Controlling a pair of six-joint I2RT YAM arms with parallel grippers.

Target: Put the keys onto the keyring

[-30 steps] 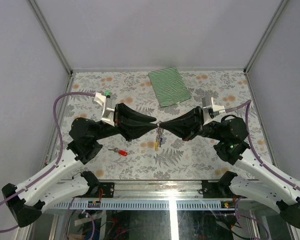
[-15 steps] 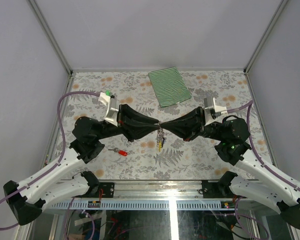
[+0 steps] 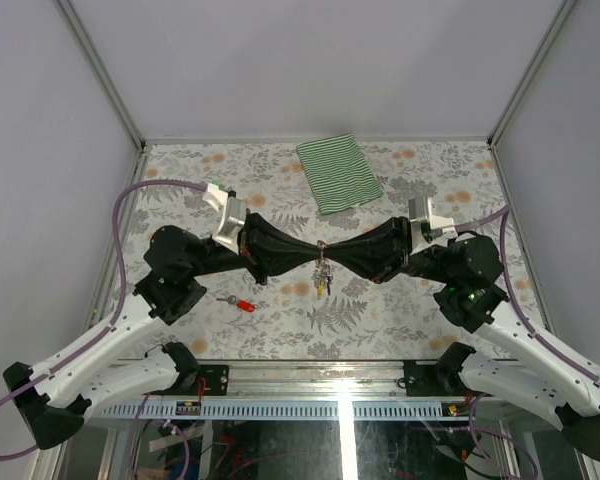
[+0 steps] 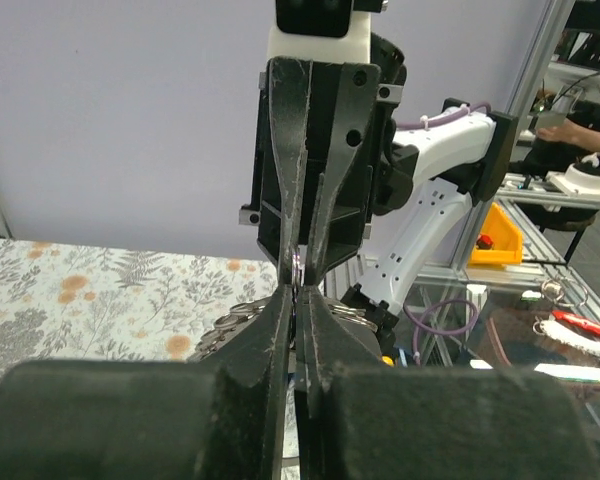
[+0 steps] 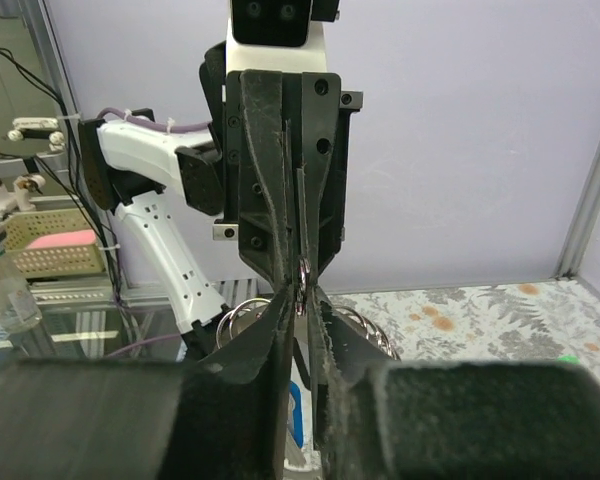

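Note:
My two grippers meet tip to tip above the middle of the table. The thin silvery keyring (image 3: 322,248) sits between their tips, seen close up as a keyring (image 4: 297,266) and as a keyring (image 5: 303,272) in the wrist views. My left gripper (image 3: 315,250) (image 4: 298,292) is shut on it. My right gripper (image 3: 329,250) (image 5: 302,295) has its fingers a narrow slit apart around the ring. A bunch of keys (image 3: 323,277) with small rings (image 5: 238,318) and a blue tag (image 5: 295,412) hangs below. One key with a red tag (image 3: 243,305) lies on the table, left of the bunch.
A folded green-striped cloth (image 3: 339,173) lies at the back of the floral table (image 3: 400,310). Grey walls and metal posts close in the sides. Purple cables loop off both wrists.
The left jaws have closed onto the keyring, and the right jaws have loosened a little. Both grippers and the hanging bunch have shifted slightly to the right.

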